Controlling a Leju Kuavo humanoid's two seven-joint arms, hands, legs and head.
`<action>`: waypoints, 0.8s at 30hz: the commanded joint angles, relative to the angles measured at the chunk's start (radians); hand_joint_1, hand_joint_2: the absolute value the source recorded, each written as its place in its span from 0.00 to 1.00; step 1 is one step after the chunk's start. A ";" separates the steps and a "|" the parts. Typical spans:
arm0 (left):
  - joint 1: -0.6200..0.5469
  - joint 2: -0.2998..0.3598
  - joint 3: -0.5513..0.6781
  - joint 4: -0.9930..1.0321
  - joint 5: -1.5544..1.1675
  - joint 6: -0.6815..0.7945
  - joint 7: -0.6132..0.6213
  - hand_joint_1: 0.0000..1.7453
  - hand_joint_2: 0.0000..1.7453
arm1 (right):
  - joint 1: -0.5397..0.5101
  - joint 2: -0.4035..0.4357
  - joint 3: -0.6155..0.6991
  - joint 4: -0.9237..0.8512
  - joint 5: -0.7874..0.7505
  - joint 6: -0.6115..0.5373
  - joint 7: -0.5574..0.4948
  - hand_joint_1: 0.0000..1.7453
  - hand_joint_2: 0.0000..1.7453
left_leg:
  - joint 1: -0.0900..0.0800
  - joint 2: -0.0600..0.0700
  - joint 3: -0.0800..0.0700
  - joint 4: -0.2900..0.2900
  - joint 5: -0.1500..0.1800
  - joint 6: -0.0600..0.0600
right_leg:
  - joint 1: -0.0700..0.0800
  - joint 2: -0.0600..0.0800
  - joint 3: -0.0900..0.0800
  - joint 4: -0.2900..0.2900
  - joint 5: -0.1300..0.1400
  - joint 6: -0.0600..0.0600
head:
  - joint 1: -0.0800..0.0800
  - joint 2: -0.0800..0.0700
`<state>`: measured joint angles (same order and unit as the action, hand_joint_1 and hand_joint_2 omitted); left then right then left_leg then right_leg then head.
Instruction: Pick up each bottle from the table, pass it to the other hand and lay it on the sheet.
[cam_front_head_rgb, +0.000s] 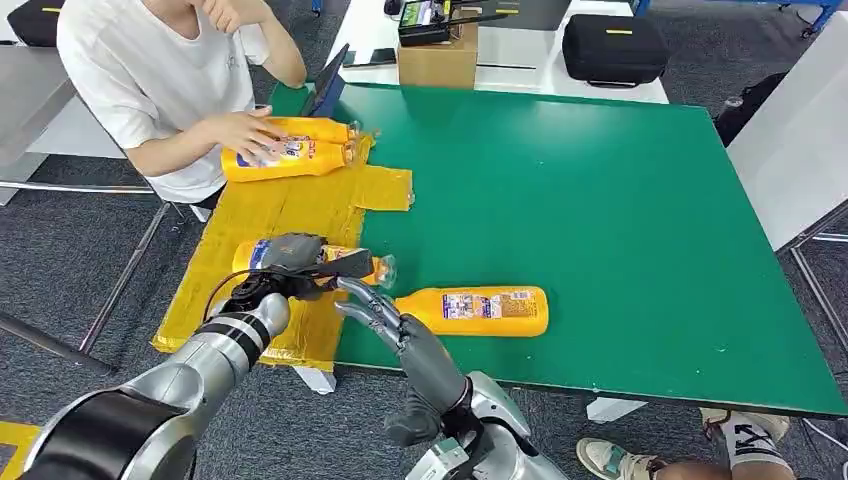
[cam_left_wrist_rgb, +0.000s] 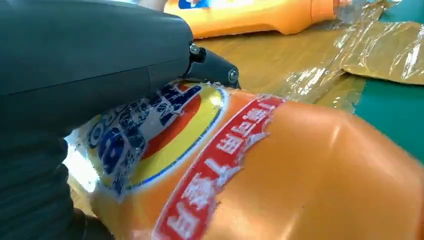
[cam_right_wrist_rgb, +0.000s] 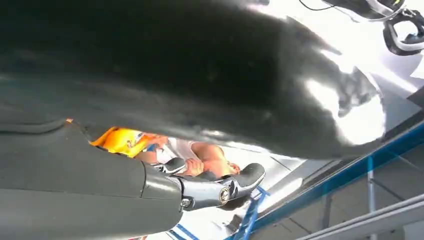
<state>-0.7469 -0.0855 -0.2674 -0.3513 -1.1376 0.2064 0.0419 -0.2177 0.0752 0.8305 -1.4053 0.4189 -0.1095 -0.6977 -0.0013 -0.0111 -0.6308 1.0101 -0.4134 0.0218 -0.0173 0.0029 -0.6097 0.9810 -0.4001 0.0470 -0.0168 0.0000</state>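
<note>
In the head view, your left hand (cam_front_head_rgb: 292, 262) is wrapped around an orange bottle (cam_front_head_rgb: 352, 262) over the yellow sheet (cam_front_head_rgb: 290, 205), the bottle lying roughly level with its clear cap end pointing toward the green table (cam_front_head_rgb: 600, 220). Your right hand (cam_front_head_rgb: 385, 315) sits just beside that cap end with its fingers spread and nothing in them. A second bottle (cam_front_head_rgb: 485, 310) lies on its side on the table, just past the right hand from the sheet. At the far end of the sheet, two more bottles (cam_front_head_rgb: 290, 150) lie side by side, and a seated person's hand (cam_front_head_rgb: 240, 130) rests on them.

In the left wrist view, the held bottle's label (cam_left_wrist_rgb: 165, 140) is pressed under the dark thumb (cam_left_wrist_rgb: 212, 67), with the crinkled sheet (cam_left_wrist_rgb: 310, 65) beyond it.

In the right wrist view, the right hand's fingers (cam_right_wrist_rgb: 240, 182) are open with nothing between them.
</note>
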 joint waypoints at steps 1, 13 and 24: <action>-0.001 -0.036 0.016 0.085 0.021 -0.040 -0.054 0.00 1.00 | -0.026 -0.001 -0.028 0.116 0.020 -0.015 0.000 0.00 0.00 | 0.000 0.001 0.004 -0.001 -0.001 -0.001 | 0.000 0.001 0.004 -0.001 0.000 -0.001 | 0.000 0.000; 0.015 -0.062 0.176 0.052 0.224 -0.224 -0.283 0.00 1.00 | -0.044 -0.019 -0.017 0.152 -0.009 -0.055 0.000 0.00 0.00 | 0.000 0.002 0.007 -0.001 -0.002 -0.001 | 0.001 0.001 0.007 -0.002 -0.001 -0.002 | 0.000 0.000; 0.221 -0.149 0.396 -0.637 1.029 -0.379 -0.559 0.00 1.00 | -0.033 -0.056 0.015 0.094 -0.027 -0.204 0.000 0.00 0.00 | 0.000 -0.002 0.003 0.000 -0.001 0.000 | 0.001 -0.002 0.004 -0.001 -0.001 -0.001 | 0.000 0.000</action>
<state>-0.6866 -0.1519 -0.0576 -0.4655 -0.5739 -0.0306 -0.5669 -0.2292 0.0626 0.8125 -1.3191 0.3876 -0.2455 -0.6981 -0.0016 -0.0141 -0.6295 1.0102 -0.4125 0.0221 -0.0176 0.0011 -0.6077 0.9810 -0.3997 0.0474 -0.0168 0.0000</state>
